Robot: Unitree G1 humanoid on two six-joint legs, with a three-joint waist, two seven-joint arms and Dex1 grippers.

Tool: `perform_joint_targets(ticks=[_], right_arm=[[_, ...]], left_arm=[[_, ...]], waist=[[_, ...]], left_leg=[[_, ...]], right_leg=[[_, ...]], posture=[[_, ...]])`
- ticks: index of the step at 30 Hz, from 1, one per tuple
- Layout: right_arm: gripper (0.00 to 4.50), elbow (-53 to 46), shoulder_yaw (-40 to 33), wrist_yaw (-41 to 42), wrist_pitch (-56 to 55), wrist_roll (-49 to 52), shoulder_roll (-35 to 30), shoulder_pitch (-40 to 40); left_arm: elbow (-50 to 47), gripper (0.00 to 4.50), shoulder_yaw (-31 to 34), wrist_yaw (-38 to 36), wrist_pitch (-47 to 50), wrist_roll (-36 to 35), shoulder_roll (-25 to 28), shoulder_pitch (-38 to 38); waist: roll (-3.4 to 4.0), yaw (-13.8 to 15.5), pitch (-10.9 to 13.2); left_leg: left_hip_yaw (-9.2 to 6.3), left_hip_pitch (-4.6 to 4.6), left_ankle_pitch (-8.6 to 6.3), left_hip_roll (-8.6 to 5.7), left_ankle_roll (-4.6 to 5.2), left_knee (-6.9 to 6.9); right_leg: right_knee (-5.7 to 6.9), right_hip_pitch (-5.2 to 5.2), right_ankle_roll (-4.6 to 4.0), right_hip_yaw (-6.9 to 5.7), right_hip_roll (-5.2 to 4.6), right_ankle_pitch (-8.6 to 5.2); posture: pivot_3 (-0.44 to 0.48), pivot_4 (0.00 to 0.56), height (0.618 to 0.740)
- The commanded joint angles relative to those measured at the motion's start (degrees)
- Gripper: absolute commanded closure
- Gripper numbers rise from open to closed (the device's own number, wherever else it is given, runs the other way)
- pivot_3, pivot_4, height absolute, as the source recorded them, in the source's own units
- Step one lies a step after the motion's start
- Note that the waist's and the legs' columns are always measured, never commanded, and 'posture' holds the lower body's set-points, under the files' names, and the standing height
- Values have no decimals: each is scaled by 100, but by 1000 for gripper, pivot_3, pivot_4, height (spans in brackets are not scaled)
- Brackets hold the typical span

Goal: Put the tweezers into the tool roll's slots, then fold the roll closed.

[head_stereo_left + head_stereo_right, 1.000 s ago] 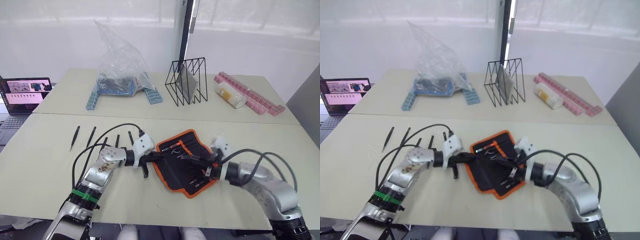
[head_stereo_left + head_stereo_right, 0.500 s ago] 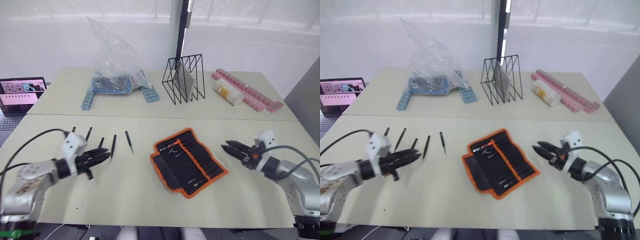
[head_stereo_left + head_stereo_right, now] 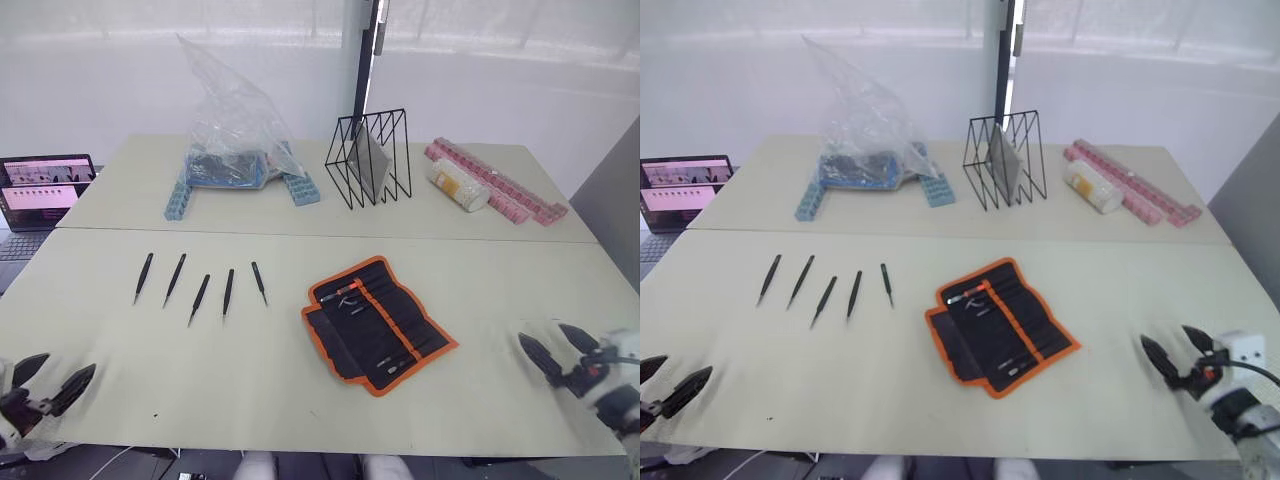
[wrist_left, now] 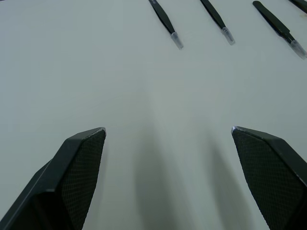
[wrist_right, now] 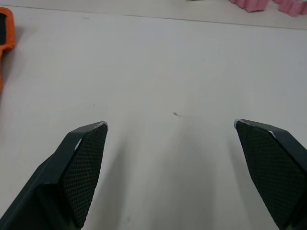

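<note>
Far at 9 o'clock, by the table's edge: a laptop point(image 3: 45, 182) with a lit screen. Low at 8 o'clock: the left gripper point(image 3: 45, 382), its two black fingers point(image 4: 72, 177) spread wide apart, holding nothing, over bare table point(image 3: 250, 390). Just past it, toward 10 o'clock: the five tweezers point(image 3: 200, 297), thin and black, lying flat in a row side by side, not touching each other, all outside the tool roll point(image 3: 378, 325). Seen from the left wrist too: some pointed tweezer tips point(image 4: 175, 38) on the pale table, well apart from the fingers.

At 11 o'clock, on the back table: a clear plastic bag point(image 3: 235, 115) standing up over blue brick pieces point(image 3: 230, 175).

Near the middle, a bit toward 3 o'clock from the tweezers: the tool roll, lying open and flat, black with an orange edge, turned at a slant. Across its inside: the slots point(image 3: 385, 320), with a few small things in some of them, too small to name.

At 12 o'clock: a black wire rack point(image 3: 370, 158) with a grey sheet inside. At 1 o'clock: a small clear bottle point(image 3: 458, 187) on its side, touching long pink strips point(image 3: 500, 185).

Low at 4 o'clock: the right gripper point(image 3: 562, 350), fingers point(image 5: 79, 167) also wide apart and holding nothing, well apart from the tool roll. From the right wrist: a bit of the orange edge point(image 5: 5, 33) at the side.
</note>
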Motion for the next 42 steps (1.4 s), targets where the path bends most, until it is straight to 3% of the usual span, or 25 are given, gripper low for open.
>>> perform_joint_targets(ticks=[1, 13, 21, 25, 28, 34, 42], right_arm=[[0, -397, -86, -105, -113, 84, 53, 90], [0, -1147, 581, -35, 525, 281, -180, -649], [0, -2014, 1635, 913, 1832, 1013, -885, -1640], [0, -2293, 2033, 1375, 2458, 1441, -1192, -2123], [0, -2430, 2258, 1540, 2642, 1499, -1271, -2376], [0, -2763, 2518, 1550, 2965, 1638, -1231, -2656], [0, -3112, 2537, 1321, 3127, 1718, -1137, -2514]], left_arm=[[79, 33, 75, -10, -239, -127, 4, -6], [-135, 33, -156, 437, -122, -197, -178, -179], [-1136, 33, -236, 1974, 805, -284, -653, -476], [-1202, 33, -541, 2566, 1708, -93, -401, -813], [-1172, 33, -745, 2682, 1873, -40, -222, -1160], [-557, 33, -1210, 2644, 2192, 18, 37, -2094], [1144, 33, -2015, 2198, 1982, 334, 255, -3507]], waist=[[0, -14, 0], [1, -114, 0], [0, -92, 0], [-1, -43, 0], [-2, -15, 0], [-3, 21, -1], [-4, 27, 0]], left_leg=[[0, 1, 0, 1, 0, 0], [2, 2, 0, 1, 0, 0], [-1, 2, 0, 1, 0, 0], [-3, 2, 0, 0, 0, 2], [-4, 1, 0, 0, 0, 4], [-4, 0, 1, -1, -1, 4], [-6, -3, 2, -1, -2, 4]], right_leg=[[1, 0, 0, 0, 0, 0], [11, 0, 31, 3, 1, 19], [17, 3, 37, 3, 2, 23], [18, 3, 38, 2, 3, 23], [17, 2, 38, 1, 3, 24], [18, 1, 36, -1, 3, 27], [20, -2, 16, -2, 4, 40]], posture=[[0, 150, 718], [0, 150, 718], [0, 150, 718], [0, 150, 718], [0, 150, 718], [0, 150, 718], [0, 150, 718]])
